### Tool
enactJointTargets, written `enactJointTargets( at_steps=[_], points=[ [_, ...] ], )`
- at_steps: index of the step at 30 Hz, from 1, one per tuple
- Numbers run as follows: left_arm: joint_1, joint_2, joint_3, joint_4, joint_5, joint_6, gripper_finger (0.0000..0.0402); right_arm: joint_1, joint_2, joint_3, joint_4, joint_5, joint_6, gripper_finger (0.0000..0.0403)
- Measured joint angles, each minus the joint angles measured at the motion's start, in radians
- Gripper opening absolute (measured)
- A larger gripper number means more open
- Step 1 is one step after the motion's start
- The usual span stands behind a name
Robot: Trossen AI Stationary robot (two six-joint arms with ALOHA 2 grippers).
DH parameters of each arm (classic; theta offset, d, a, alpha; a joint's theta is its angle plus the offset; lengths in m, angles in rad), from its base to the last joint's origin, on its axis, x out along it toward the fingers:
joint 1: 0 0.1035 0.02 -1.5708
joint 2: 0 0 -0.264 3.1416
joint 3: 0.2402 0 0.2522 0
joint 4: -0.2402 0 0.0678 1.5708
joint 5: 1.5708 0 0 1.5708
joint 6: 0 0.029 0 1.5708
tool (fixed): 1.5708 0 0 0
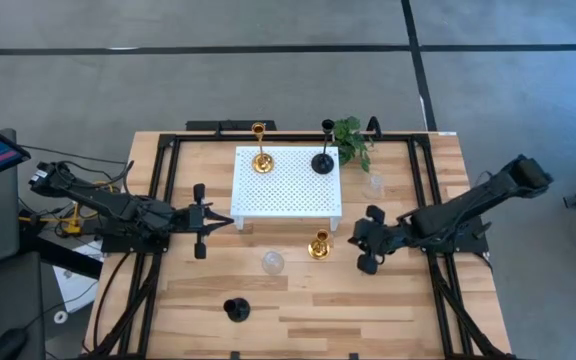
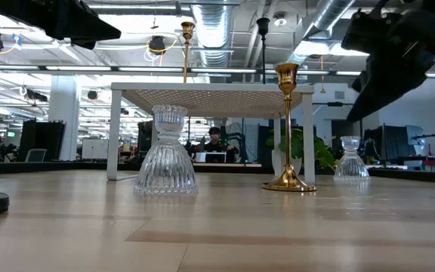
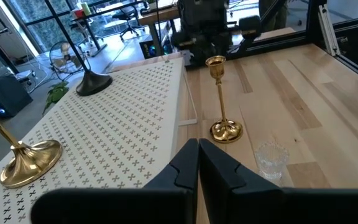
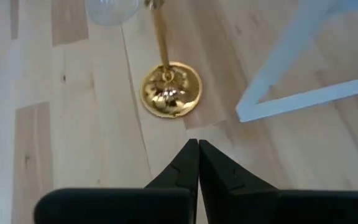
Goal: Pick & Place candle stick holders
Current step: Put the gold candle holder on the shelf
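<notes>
A tall gold holder (image 1: 261, 158) and a tall black holder (image 1: 323, 160) stand on their round bases on the white perforated stand (image 1: 286, 190). A second tall gold holder (image 1: 319, 246) stands on the table in front of the stand; it also shows in the right wrist view (image 4: 169, 87). A squat clear glass holder (image 1: 272, 262) stands to its left, another glass holder (image 1: 373, 185) stands right of the stand, and a short black holder (image 1: 236, 310) stands near the front edge. My left gripper (image 1: 226, 221) is shut and empty at the stand's left front corner. My right gripper (image 1: 355, 240) is shut and empty, just right of the gold holder on the table.
A small green plant (image 1: 351, 140) stands at the stand's far right corner. Black frame rails (image 1: 163, 200) run along the table's left, right and far sides. Bare wood (image 1: 368, 310) lies at the front right.
</notes>
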State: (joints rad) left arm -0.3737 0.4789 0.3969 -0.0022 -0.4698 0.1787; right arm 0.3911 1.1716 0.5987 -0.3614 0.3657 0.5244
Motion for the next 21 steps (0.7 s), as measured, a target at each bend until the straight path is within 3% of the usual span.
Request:
enactJointTargets(
  at_steps=[12, 21],
  points=[
    [0.000, 0.000, 0.000, 0.003, 0.000, 0.000, 0.0012, 0.021, 0.299, 0.000, 0.331, 0.001, -0.113, 0.0001],
    [0.000, 0.000, 0.000, 0.003, 0.000, -0.004, 0.0012, -0.002, 0.447, 0.000, 0.487, 0.000, -0.083, 0.0001]
  ],
)
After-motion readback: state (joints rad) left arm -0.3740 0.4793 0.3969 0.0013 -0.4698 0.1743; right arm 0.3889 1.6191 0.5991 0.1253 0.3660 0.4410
